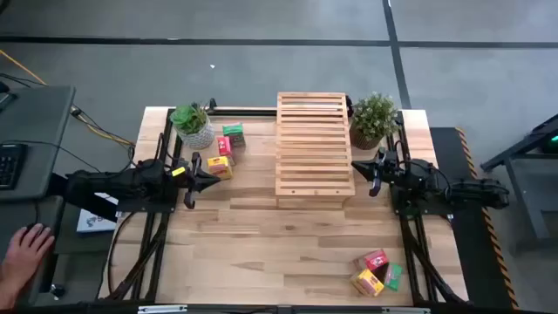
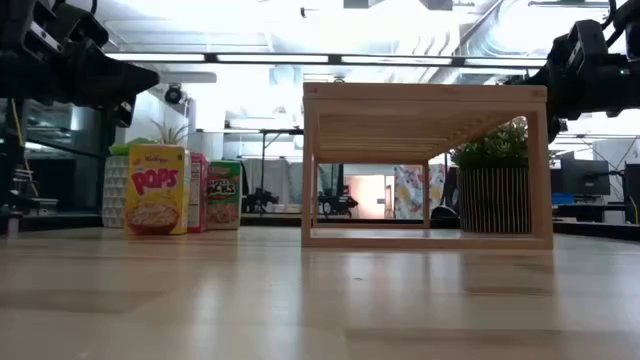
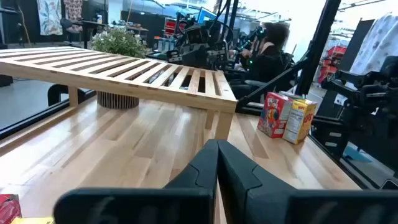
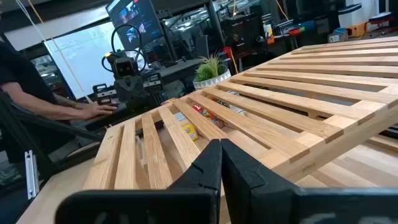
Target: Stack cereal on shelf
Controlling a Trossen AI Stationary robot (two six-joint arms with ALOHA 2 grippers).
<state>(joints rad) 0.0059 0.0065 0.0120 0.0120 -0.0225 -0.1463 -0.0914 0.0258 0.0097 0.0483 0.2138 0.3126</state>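
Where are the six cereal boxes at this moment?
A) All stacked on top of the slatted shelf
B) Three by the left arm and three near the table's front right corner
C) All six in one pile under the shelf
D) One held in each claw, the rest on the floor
B: the high view shows three boxes beside the left arm and three boxes near the front right corner, with nothing lying on the shelf.

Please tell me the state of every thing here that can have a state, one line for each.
Shelf: standing on the table, nothing on it.
Left cereal group: beside the shelf, not stacked.
Right cereal group: near the table corner, tumbled.
Left gripper: shut, empty.
Right gripper: shut, empty.
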